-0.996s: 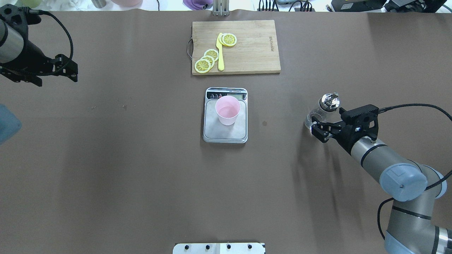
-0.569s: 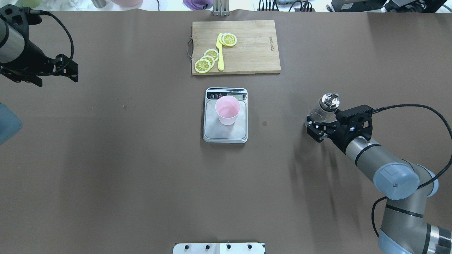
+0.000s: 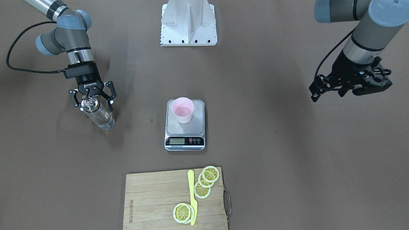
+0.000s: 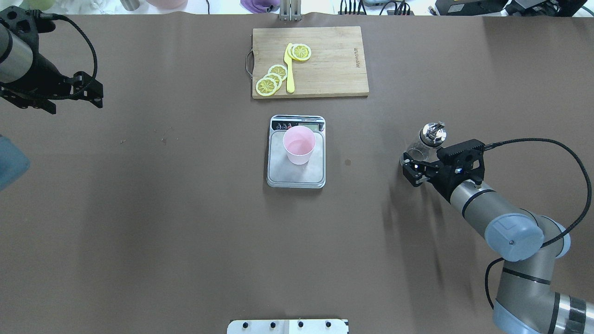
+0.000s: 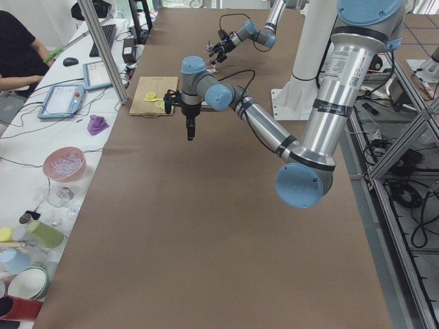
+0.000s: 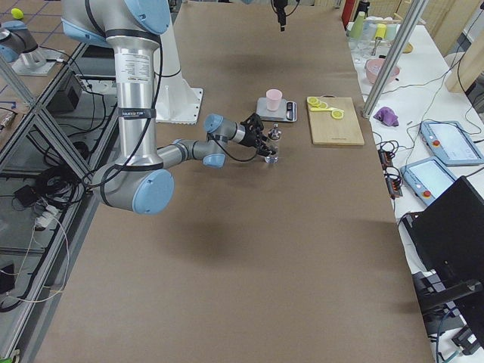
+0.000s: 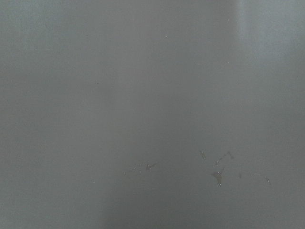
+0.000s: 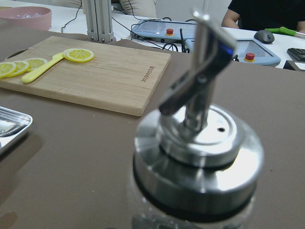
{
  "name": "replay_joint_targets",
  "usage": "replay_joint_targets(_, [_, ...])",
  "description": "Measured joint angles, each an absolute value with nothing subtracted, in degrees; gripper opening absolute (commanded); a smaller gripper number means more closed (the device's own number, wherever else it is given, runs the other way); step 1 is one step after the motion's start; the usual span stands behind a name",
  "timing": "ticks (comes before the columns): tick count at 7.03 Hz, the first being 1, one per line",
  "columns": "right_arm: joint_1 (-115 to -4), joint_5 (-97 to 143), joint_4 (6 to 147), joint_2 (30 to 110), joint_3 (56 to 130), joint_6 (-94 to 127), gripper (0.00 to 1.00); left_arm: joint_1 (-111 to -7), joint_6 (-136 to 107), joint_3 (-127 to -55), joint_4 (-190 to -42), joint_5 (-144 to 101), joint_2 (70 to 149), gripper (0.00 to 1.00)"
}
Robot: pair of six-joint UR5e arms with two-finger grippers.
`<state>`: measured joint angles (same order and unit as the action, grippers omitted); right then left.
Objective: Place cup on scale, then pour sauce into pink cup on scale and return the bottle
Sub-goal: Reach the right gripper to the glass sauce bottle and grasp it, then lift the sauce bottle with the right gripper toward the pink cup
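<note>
Bottle [image 3: 97,115] flanked by right gripper [image 3: 92,105], fingers spread wide to either side, not clamped on the glass; forearm low and near level, reaching in from the robot's right. Upright on the table [image 3: 271,153], silver spout cap on top, clear liquid barely showing; well apart from the scale [image 3: 198,127], bare brown surface all round. Left gripper [image 4: 73,104]: raised over the table's left part, fingers apart, nothing between them. Cup [image 3: 182,110]: upright about mid-platform on the scale, inside its edges; possibly empty, hard to tell. Beyond the scale, cutting board [image 3: 153,191] with lemon slices [image 3: 211,174] and yellow knife [image 3: 191,195].
</note>
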<state>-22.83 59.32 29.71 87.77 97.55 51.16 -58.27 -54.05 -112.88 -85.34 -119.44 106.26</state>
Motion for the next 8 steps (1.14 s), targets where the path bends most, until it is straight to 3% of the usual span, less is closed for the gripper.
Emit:
replay_joint_targets(3, [-22.9, 59.3, 29.7, 87.6, 97.2, 51.1, 0.83, -58.3, -54.1, -112.9, -85.3, -119.4, 106.3, 0.99])
replay_joint_targets(7, [-23.0, 59.7, 29.7, 87.7, 97.1, 50.7, 0.26, -58.3, -54.1, -113.0, -85.3, -119.4, 106.3, 0.99])
replay_joint_targets(8, [-23.0, 59.7, 29.7, 87.7, 97.1, 50.6, 0.16, -58.3, -54.1, -113.0, -85.3, -119.4, 106.3, 0.99])
